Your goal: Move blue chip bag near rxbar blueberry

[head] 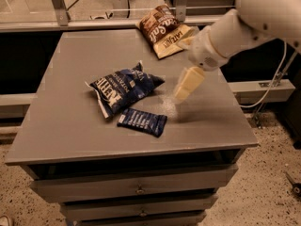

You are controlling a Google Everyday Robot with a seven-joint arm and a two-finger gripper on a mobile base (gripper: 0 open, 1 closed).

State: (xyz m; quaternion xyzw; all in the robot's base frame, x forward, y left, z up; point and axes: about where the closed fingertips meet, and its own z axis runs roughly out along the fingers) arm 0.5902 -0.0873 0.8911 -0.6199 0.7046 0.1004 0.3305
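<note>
White arm (pixel 254 22) from upper right, gripper (pixel 184 89) downward-angled.

Dim light; pale glare, perhaps, on table (pixel 70 55) under hand (pixel 181 96).

gripper (pixel 183 93) hangs over grey drawer cabinet (pixel 70 126), right half. speckled floor (pixel 273 182) below-right of it, metal-framed ledge (pixel 28 26) behind-left, white cable (pixel 278 76) to its right. dim light.

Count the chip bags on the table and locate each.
2. The blue chip bag lies mid-table, beside the small blue bar; the brown chip bag lies at the far edge. The gripper hovers image-right of the blue chip bag.
</note>
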